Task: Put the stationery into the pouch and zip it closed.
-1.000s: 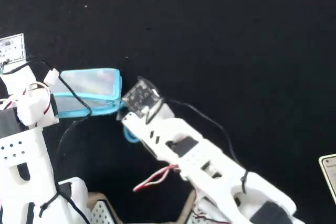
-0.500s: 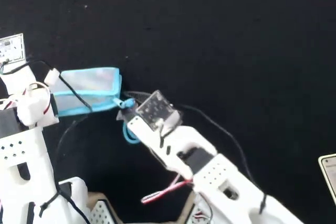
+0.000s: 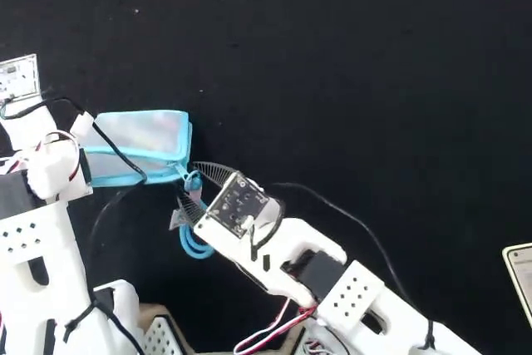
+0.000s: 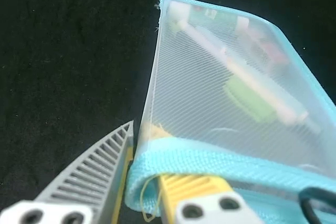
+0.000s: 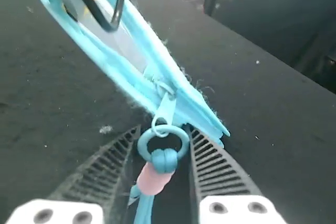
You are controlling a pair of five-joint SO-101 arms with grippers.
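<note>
A see-through mesh pouch (image 3: 140,140) with light blue trim lies at the left of the black table (image 3: 374,81). Pens and a green item show through its mesh (image 4: 247,98). My left gripper (image 4: 144,156) is shut on the pouch's trimmed edge at its left end. My right gripper (image 5: 164,135) stands open just off the pouch's right end (image 5: 157,85), one finger on each side of the blue zipper pull ring (image 5: 163,141). From above, the right gripper (image 3: 198,194) sits below the pull (image 3: 193,180), and a blue cord loop (image 3: 193,244) trails from it.
A phone lies at the table's right edge and a small printed tag (image 3: 18,78) sits on the left arm. Black cables cross the pouch and the right arm. The far and right parts of the table are open.
My right arm drew back from the pouch's right end toward the near edge. Its gripper narrowed around the zipper pull. The left arm and pouch stayed put.
</note>
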